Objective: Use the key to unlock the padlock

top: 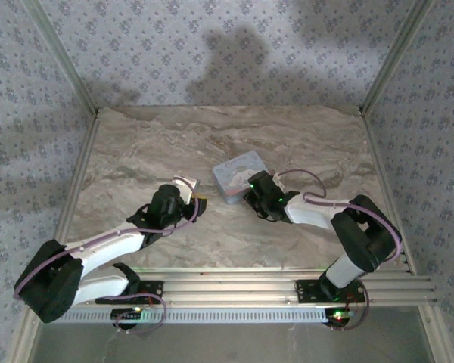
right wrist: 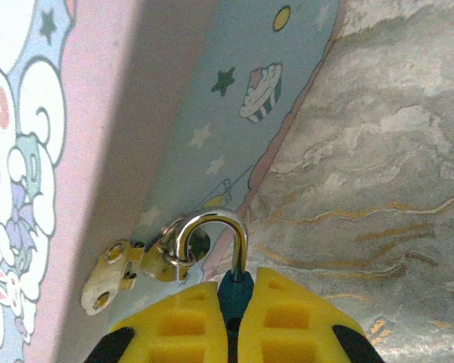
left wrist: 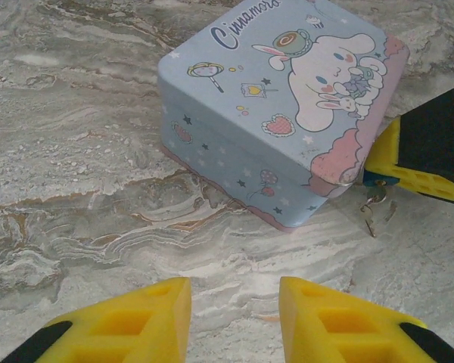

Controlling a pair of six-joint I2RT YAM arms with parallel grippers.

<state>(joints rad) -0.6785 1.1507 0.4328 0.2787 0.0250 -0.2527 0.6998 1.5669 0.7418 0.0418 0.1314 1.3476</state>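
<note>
1. Right gripper (right wrist: pixel 234 308): jaws closed on the padlock (right wrist: pixel 234 283), pinching its dark body between the yellow fingertips (right wrist: pixel 287 318). Only the top of the body shows above the pads.
2. The padlock's silver shackle loops up from the body and passes through a ring on the pale metal hasp (right wrist: pixel 125 272) on the side of the tin (right wrist: pixel 212 98). The lock hangs at that side, low down, close to the table.
3. Left gripper (left wrist: pixel 234 302): jaws apart with a clear gap, nothing between them. It hovers over bare marble, just short of the near-left corner of the tin and not touching it.
4. From the left wrist, the right arm's fingertip sits at the tin's right corner. Small metal pieces (left wrist: pixel 374 208) lie on the table just beneath; too small to tell what they are.
5. From above, the tin (top: pixel 238 172) sits right of centre on the table (top: pixel 159 144), with the left gripper (top: pixel 197 198) on its left and the right gripper (top: pixel 251 190) at its near-right corner.
6. Open room: far half and left side of the table bare. Patterned walls on three sides, metal rails along the near edge.
</note>
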